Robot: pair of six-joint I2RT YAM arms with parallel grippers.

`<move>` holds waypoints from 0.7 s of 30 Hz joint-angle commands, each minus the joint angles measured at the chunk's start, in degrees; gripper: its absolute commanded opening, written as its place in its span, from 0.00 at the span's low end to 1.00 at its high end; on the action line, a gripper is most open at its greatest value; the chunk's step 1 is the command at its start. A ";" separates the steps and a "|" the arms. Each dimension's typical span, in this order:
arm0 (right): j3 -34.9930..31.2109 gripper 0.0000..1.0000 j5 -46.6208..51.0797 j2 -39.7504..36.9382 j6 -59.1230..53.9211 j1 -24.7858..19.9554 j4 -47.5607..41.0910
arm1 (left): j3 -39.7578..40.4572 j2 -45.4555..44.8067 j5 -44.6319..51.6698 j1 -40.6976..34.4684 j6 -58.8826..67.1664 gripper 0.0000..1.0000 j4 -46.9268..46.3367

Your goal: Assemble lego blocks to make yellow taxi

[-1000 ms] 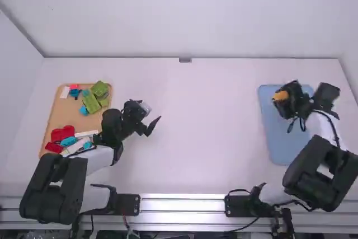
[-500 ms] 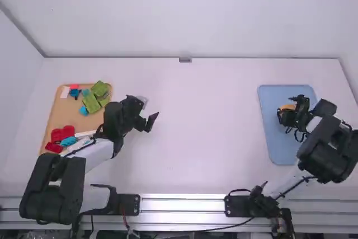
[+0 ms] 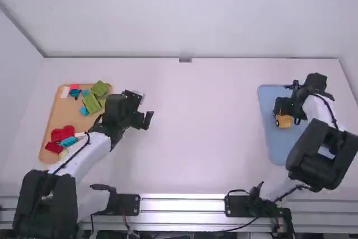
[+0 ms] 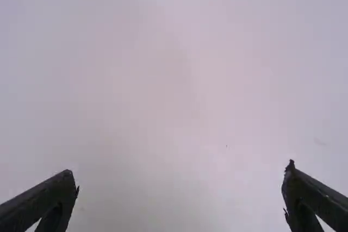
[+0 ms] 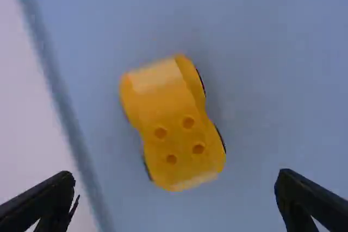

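Since the earlier frames: right hand (image 5: pixel 176 175) has come off the yellow car (image 5: pixel 174 126), which was up against it; the car now sits on its own on the blue tray (image 3: pixel 278 152), nearer the high camera than before. Left arm (image 3: pixel 84 152) has drawn in slightly toward the brown tray (image 3: pixel 51 121). Car is upright, just inside the long edge of the blue tray that faces mid tabletop (image 3: pixel 196 132). In the high view it lies on the camera side of the right hand, close by. Right hand spread wide, nothing pinched; in its wrist view the car lies out ahead, between the lines of the two fingers, with blue tray showing on either side. Long axis: close to parallel with that tray edge, and running more across the finger-to-finger line than along it, a bit skewed. So if it needs regripping, I'd square the wrist to the car, then close on the long wheel sides. Edge side has less tray to spare, so watch the finger there. Left hand (image 4: pixel 180 176) also spread, empty, over bare tabletop well apart from the car, beside the brown tray with the loose blocks (image 3: pixel 90 103). Right is clearly the nearer one for any car move; left is better placed if another block is wanted. My read: car looks put down, already released, likely ready for retreat.
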 commanded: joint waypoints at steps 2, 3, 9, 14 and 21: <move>1.86 0.98 2.43 -8.98 0.70 5.70 -2.03 | 9.92 -6.43 -4.61 -1.60 -2.75 0.99 -12.04; 1.86 0.98 2.43 -10.49 0.68 7.26 -2.62 | 11.98 -7.39 -4.63 -1.75 -2.78 0.99 -15.50; 1.86 0.98 2.19 -18.69 0.63 20.68 -7.08 | 20.70 -13.29 -4.66 -1.62 -5.14 0.99 -26.77; 0.03 0.95 0.88 -21.44 2.46 24.34 -5.36 | 19.41 -16.13 -6.45 0.50 -7.02 0.96 -25.24; -4.88 0.86 -0.43 -26.34 7.37 24.34 -0.45 | 14.18 -21.36 -9.69 5.74 -7.46 0.87 -20.01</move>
